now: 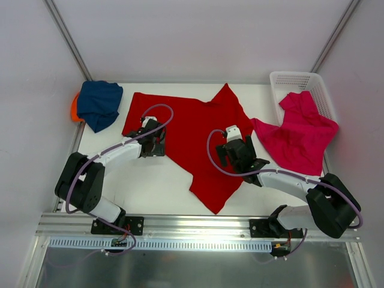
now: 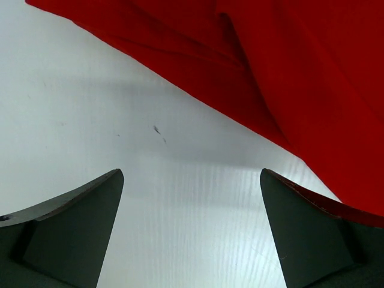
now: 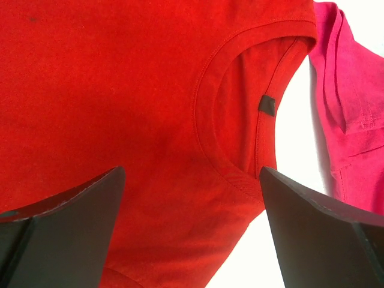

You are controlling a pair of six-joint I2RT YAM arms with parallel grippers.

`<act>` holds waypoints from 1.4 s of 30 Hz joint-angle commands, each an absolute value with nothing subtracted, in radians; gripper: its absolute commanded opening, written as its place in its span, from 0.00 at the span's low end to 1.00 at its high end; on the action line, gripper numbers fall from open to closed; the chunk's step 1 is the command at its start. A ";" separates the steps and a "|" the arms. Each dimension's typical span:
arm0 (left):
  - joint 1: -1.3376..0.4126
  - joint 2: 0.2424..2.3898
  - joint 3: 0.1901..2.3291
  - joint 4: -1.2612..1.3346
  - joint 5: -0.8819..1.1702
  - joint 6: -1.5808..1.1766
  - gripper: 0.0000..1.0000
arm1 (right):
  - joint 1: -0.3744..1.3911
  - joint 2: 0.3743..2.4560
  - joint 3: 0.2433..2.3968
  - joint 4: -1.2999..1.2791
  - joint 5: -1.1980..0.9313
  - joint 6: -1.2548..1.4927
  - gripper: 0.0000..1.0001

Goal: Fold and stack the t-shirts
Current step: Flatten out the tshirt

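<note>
We hold the left gripper (image 2: 192,180) wide at the edge of the red shirt (image 1: 192,141), the right gripper (image 3: 192,174) wide over its collar (image 3: 204,90), ready to pinch and fold

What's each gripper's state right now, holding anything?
Left gripper: open, holding nothing, over the table beside the red t-shirt.
Right gripper: open, holding nothing, above the red t-shirt.

Left gripper (image 2: 192,225) jaws wide apart; red t-shirt (image 2: 288,66) on white table (image 2: 120,138).

No readable text; the dark tag (image 3: 267,105) at the collar of the red t-shirt (image 3: 120,90) looks blank.
</note>
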State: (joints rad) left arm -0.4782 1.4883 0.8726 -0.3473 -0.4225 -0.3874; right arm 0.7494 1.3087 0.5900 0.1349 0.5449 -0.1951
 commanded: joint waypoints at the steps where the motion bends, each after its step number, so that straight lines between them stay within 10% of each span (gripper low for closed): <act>1: -0.471 1.531 0.923 -0.304 -0.512 -0.295 0.99 | 0.746 1.298 0.586 0.173 0.545 -0.176 1.00; 21: -0.241 1.618 0.962 -0.086 0.152 -0.051 0.97 | 0.744 1.319 0.591 0.176 0.525 -0.179 0.99; 42: -0.232 1.598 0.937 -0.137 -0.201 0.074 0.88 | 0.746 1.374 0.606 0.176 0.489 -0.166 0.99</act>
